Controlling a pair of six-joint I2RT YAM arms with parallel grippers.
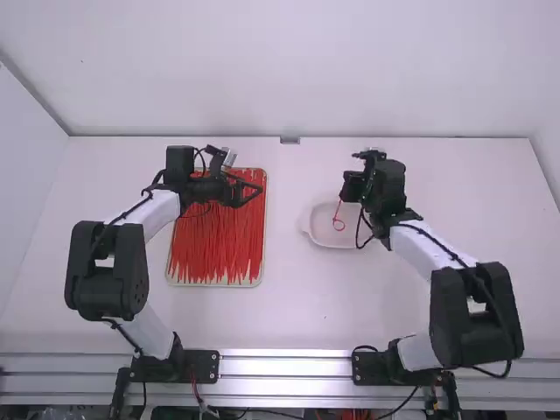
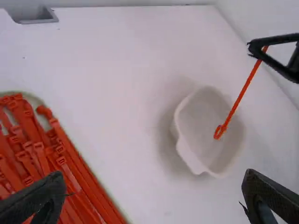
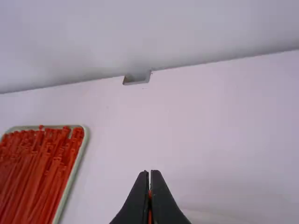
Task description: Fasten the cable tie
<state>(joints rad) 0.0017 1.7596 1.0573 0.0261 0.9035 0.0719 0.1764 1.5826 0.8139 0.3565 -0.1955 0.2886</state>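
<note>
White table (image 1: 455,184), flat and matte. Left of centre in the high view: a pale rectangular tray (image 3: 74,163) packed with loose red plastic ties (image 1: 214,241). Right of centre: a shallow white plastic bowl (image 2: 187,116).

Left gripper (image 2: 153,186) sits over the tray's upper right corner, jaws spread wide, nothing between them.

Right gripper (image 3: 150,186) is above the bowl's upper right rim, jaws pinched tight on the tail of a thin red plastic cable tie (image 2: 238,95). The tie hangs slantwise, and its small closed loop (image 2: 219,132) dangles inside the bowl; I can't tell if it touches the floor.

Judgement: the tie looks fastened and the step in hand is the drop-off. To do it well, bring the loop over the bowl's middle, lower until it rests, then part the jaws cleanly. Risk: the springy tail flicks the tie over the rim.
</note>
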